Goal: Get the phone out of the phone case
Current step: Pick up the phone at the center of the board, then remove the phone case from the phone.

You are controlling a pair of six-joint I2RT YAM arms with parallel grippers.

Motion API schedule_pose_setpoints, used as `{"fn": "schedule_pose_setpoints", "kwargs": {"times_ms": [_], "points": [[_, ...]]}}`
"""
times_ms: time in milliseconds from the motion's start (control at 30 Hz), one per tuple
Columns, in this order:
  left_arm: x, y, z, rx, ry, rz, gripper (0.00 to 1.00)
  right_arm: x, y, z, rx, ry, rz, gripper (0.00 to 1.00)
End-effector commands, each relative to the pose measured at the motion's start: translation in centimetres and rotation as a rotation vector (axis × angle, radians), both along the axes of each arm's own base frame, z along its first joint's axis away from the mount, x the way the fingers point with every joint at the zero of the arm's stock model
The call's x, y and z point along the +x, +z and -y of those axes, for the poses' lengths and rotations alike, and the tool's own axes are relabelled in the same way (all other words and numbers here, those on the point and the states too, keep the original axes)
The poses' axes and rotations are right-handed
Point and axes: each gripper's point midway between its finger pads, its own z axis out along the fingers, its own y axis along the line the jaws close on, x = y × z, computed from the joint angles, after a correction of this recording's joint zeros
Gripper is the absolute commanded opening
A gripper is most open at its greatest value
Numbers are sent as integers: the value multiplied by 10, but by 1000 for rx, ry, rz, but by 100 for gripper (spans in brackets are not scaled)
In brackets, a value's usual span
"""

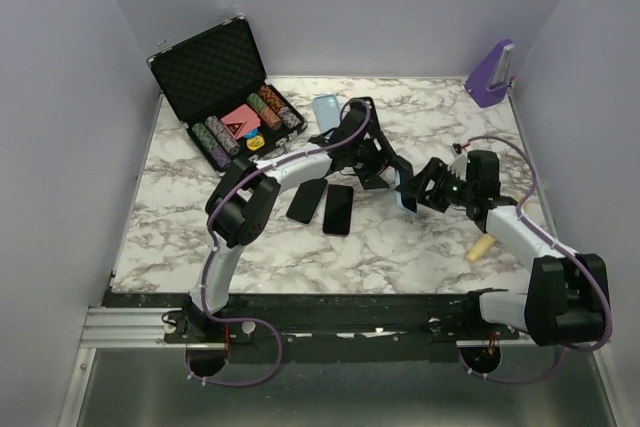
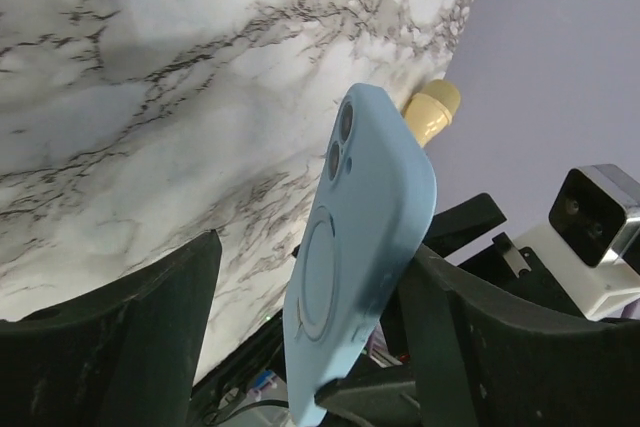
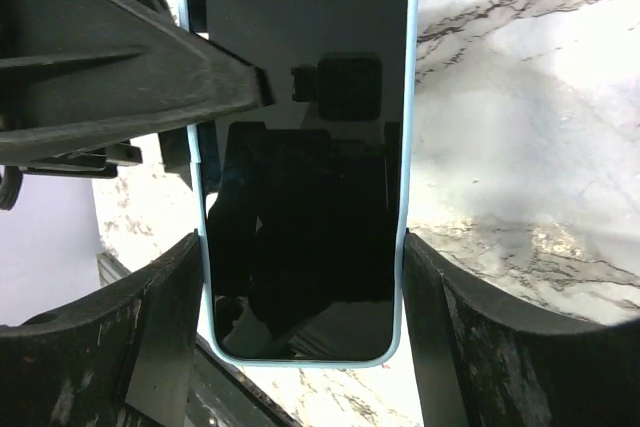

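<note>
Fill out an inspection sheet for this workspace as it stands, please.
Surface: marble table, level.
Job's things: phone inside blue case, held off the table between the arms.
Clutter: open chip case, second case lying flat, two dark phones, cork, purple object.
Grippers: right gripper shut on blue case's edges; left gripper open, straddling it front and back.
Cables: purple cables along both arms.
Surroundings: pale walls on three sides.

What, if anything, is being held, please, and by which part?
The right gripper clamps the cased phone by its long edges, near the bottom end; the left gripper stands open around it.
</note>
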Motion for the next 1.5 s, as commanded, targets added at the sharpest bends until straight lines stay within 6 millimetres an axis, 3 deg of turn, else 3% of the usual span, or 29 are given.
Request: {"fn": "schedule_pose_setpoints", "kwargs": {"times_ms": [0, 133, 267, 300, 367, 433, 500, 633, 700, 867, 1033, 1300, 1467], "points": [[-4, 12, 17, -41, -48, 50, 73, -3, 34, -13, 76, 73, 96, 0], [-4, 22, 14, -45, -68, 115, 50, -6, 43, -15, 72, 99, 111, 0], [-9, 51, 13, -92, -99, 196, 25, -7, 51, -20, 67, 142, 128, 7], [-9, 56, 12, -97, -104, 217, 19, -8, 54, -22, 67, 158, 128, 14], [-10, 79, 5, -91, -120, 298, 6, -11, 60, -27, 70, 194, 137, 47], [-10, 98, -8, -51, -128, 395, 0, -16, 71, -31, 81, 234, 162, 75], [-12, 120, -23, -41, -144, 515, 0, -23, 82, -34, 90, 276, 180, 88], [-28, 167, -55, -89, -168, 730, 0, -40, 116, -55, 217, 391, 243, 95], [-38, 191, -69, -155, -180, 809, 0, -52, 131, -72, 270, 481, 284, 95], [-65, 226, -100, -354, -225, 844, 0, -83, 159, -113, 331, 667, 365, 89], [-84, 250, -119, -481, -241, 845, 0, -100, 193, -120, 483, 735, 451, 58], [-108, 282, -131, -563, -269, 849, 0, -113, 200, -126, 497, 826, 507, 30], [-114, 291, -137, -614, -266, 810, 0, -135, 209, -131, 535, 926, 577, 31]]}}
